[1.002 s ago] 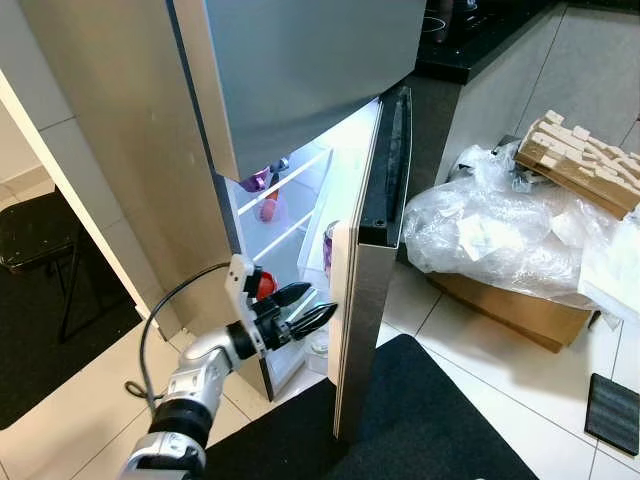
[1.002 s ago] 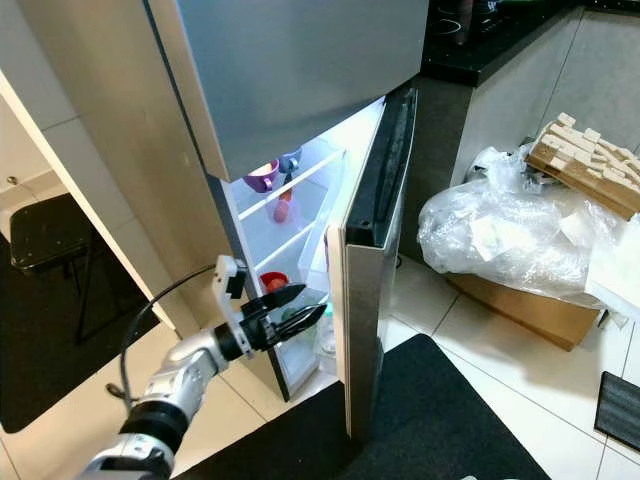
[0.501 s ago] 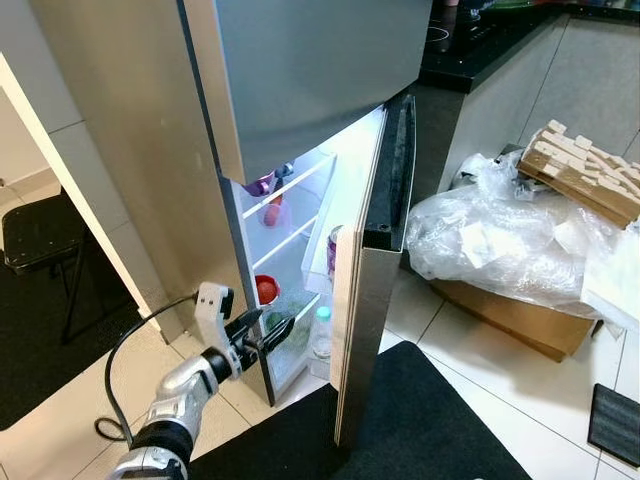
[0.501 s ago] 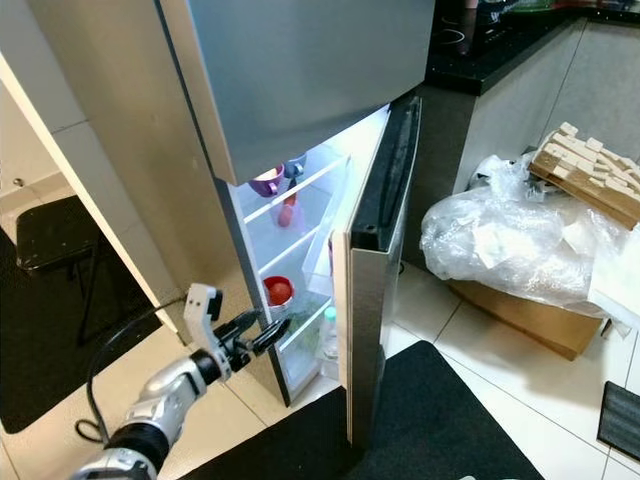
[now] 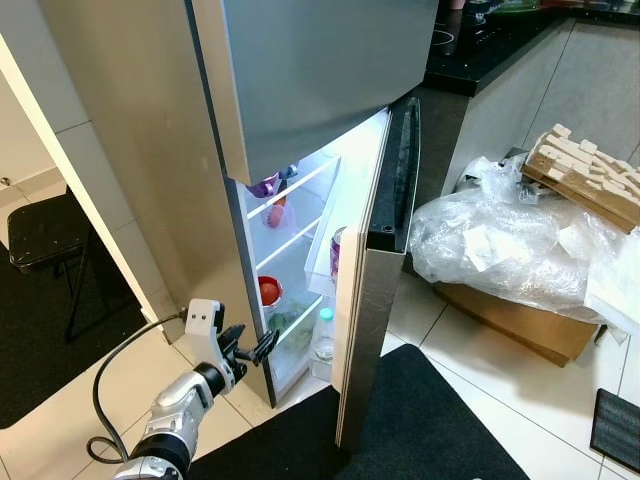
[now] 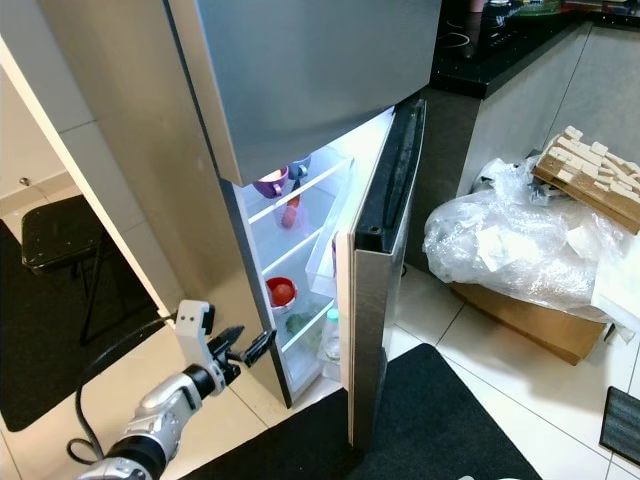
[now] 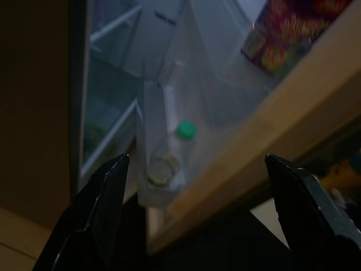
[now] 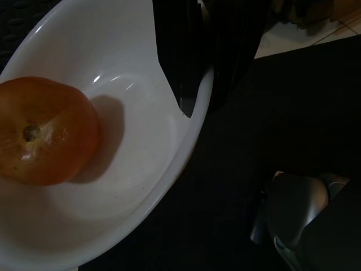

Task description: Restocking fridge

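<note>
Your left end effector [image 5: 252, 348] hangs open and empty just outside the lit fridge's [image 5: 290, 250] front edge, the half-open steel fridge door [image 5: 365, 300] beyond it. Your right end effector [image 8: 194, 68] pinches the white bowl's [image 8: 113, 186] rim; an orange-red tomato [image 8: 45, 132] sits inside.

Left pincer [image 5: 252, 351] before open fridge [image 5: 300, 260], bottle [image 5: 322, 335] in door [image 5: 372, 270], bag [image 5: 500, 240] right
</note>
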{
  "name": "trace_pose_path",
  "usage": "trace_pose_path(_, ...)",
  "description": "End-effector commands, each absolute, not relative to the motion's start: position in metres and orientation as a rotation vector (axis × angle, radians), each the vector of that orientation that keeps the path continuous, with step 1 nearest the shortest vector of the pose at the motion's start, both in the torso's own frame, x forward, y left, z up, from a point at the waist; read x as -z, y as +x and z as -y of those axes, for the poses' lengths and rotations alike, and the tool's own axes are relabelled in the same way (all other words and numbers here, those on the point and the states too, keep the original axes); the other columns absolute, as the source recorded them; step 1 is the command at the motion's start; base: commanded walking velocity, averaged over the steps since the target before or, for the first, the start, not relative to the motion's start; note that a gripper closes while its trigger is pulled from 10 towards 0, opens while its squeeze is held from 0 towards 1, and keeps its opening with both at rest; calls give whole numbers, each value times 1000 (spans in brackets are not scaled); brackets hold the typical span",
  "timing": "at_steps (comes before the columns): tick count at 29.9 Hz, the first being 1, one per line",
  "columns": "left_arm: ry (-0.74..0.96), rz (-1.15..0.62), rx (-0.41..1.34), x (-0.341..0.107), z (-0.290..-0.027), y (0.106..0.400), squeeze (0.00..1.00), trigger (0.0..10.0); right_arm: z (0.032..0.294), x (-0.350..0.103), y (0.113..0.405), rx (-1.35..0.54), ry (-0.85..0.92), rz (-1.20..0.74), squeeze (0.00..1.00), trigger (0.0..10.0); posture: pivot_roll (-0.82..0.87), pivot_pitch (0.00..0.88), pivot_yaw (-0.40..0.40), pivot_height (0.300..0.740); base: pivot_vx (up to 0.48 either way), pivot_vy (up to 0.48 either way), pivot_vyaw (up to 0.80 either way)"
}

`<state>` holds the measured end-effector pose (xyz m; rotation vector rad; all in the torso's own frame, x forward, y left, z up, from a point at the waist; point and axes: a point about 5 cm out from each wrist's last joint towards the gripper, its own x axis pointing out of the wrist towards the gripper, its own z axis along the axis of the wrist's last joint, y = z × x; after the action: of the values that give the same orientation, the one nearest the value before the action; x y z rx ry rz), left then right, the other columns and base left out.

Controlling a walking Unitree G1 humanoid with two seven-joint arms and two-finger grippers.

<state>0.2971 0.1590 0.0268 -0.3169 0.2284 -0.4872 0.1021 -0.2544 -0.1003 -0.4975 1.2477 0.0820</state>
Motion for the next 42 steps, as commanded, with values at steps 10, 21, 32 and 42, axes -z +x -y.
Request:
trace_pose_path(10, -270, -152, 421, -42, -155, 312, 0, 10000, 252, 100, 108, -94, -504, -1242, 0, 10000, 22, 13, 14, 740, 0, 0, -383)
trace_pose_path(21, -204, -123, 365, -51, -159, 320, 0, 10000, 251, 100, 108, -95, -502, -1242, 0, 10000, 20, 14, 18, 740, 0, 0, -800)
trace_pose_path(32, -175, -86, 291, -60, -160, 328, 0, 10000, 252, 99, 108, -95, -503, -1241, 0, 10000, 21, 13, 13, 740, 0, 0, -800)
trace_pose_path(42, -150, -79, 333, -61, -151, 329, 0, 10000, 252, 99, 109, -96, -507, -1234, 0, 10000, 22, 10, 17, 740, 0, 0, -320)
